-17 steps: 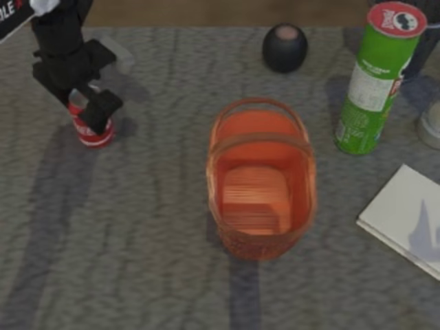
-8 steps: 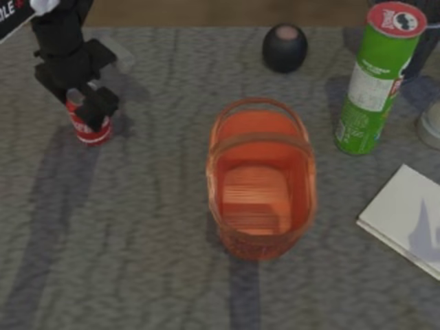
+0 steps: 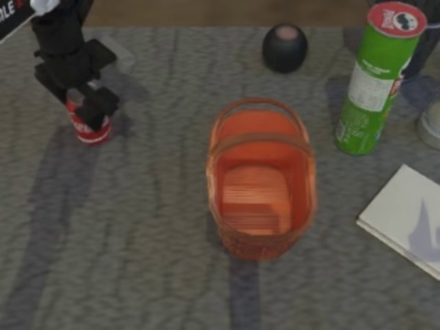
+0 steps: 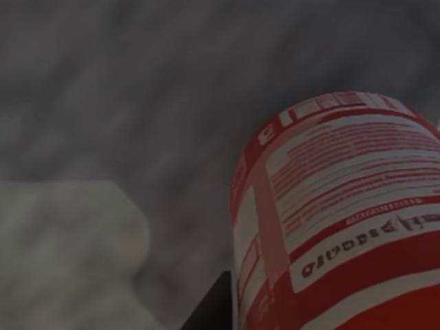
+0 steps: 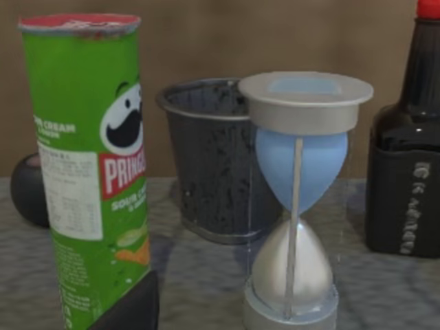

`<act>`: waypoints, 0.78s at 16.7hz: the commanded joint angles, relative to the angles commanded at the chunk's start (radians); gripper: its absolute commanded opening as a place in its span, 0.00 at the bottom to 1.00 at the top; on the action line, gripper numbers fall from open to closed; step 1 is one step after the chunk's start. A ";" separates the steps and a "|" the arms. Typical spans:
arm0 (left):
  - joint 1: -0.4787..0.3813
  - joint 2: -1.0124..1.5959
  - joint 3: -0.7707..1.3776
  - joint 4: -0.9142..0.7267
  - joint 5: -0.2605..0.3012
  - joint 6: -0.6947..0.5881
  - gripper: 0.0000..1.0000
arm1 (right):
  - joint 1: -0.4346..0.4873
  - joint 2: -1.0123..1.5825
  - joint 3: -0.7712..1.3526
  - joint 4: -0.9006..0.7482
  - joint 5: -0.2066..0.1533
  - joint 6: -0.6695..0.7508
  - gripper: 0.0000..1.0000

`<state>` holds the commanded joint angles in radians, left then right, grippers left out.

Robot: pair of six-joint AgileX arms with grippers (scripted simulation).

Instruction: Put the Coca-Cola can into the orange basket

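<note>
1. Left gripper (image 3: 88, 103) at table's far left, fingers clamped around the can (image 3: 89, 127), which looks upright.
2. Left wrist view: can (image 4: 344, 220) fills the lower right of the frame, very close.
3. Basket (image 3: 261, 180) at table centre, well apart from can.
4. Right arm not visible in top view; cannot tell its fingers.

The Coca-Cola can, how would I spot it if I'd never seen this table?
Start at the oval orange woven basket mid-table, then look far left. The small red Coca-Cola can stands under the black left end effector, the only red thing there.
</note>
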<state>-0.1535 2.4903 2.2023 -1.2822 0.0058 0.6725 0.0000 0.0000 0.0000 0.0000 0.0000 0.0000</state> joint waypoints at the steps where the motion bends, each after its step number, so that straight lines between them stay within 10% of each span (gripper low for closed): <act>1: 0.000 0.000 0.000 0.000 0.000 0.000 0.00 | 0.000 0.000 0.000 0.000 0.000 0.000 1.00; 6: -0.020 -0.020 -0.084 0.143 0.112 -0.052 0.00 | 0.000 0.000 0.000 0.000 0.000 0.000 1.00; 13: -0.077 -0.151 -0.352 0.767 0.497 -0.239 0.00 | 0.000 0.000 0.000 0.000 0.000 0.000 1.00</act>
<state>-0.2306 2.3394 1.8499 -0.5147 0.5024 0.4340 0.0000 0.0000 0.0000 0.0000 0.0000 0.0000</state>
